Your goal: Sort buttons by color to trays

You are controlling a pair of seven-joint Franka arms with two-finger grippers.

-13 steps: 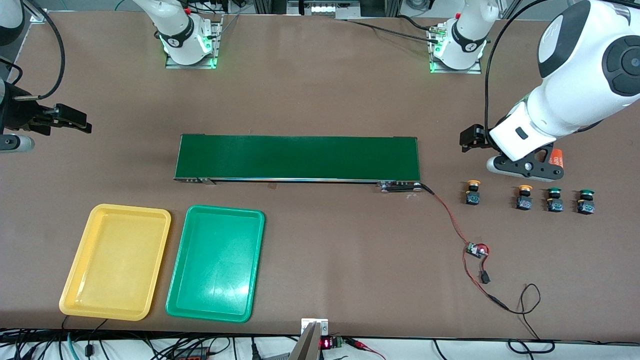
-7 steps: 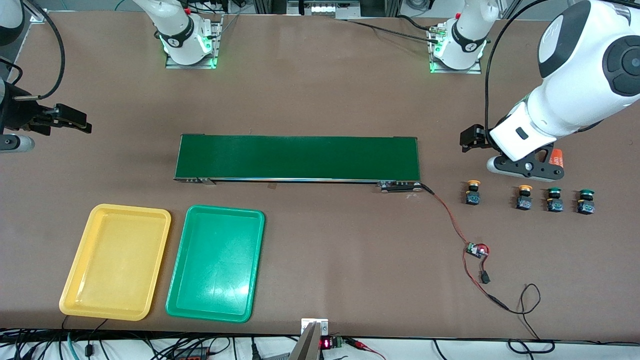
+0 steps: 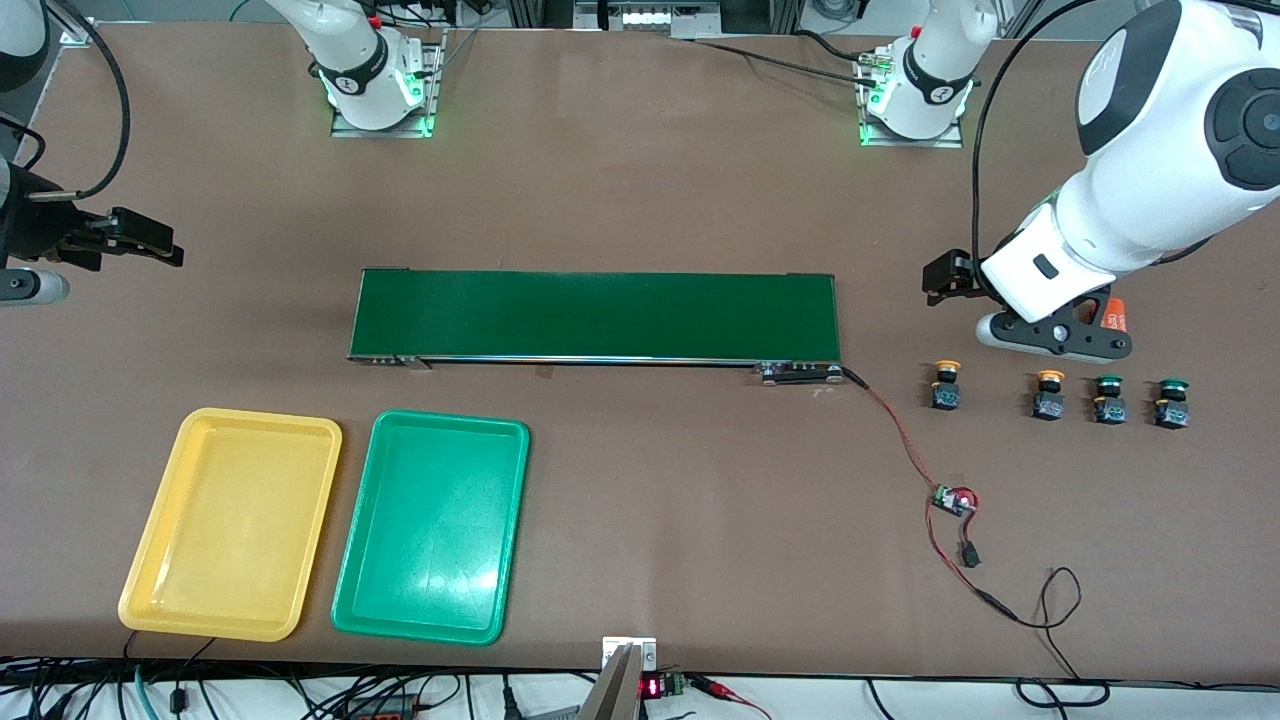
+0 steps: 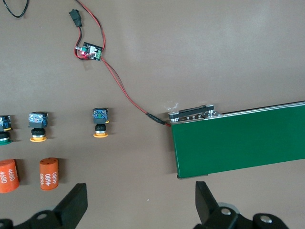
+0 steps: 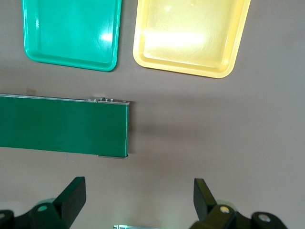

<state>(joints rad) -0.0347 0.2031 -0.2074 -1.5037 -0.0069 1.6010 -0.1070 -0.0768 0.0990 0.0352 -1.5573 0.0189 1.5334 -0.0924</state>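
The left gripper (image 4: 138,205) hangs wide open and empty over the table at the left arm's end, above the orange cylinders (image 4: 47,173). The four buttons (image 3: 1047,394) stand in a row nearer the front camera, outside its fingers (image 4: 74,205). The right gripper (image 5: 138,202) waits, spread and empty, over bare table; yellow tray (image 3: 232,520) and green tray (image 3: 432,525) lie side by side

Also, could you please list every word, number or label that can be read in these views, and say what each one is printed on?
"4680": on the orange cylinder beside the buttons, printed along its side.
"4680": on the second orange cylinder next to it.
Small red display at the table edge nearest the front camera: lit, too small to read.
Circuit board on the red wires: no readable marking.
Trays, conveyor belt, buttons: no text visible.
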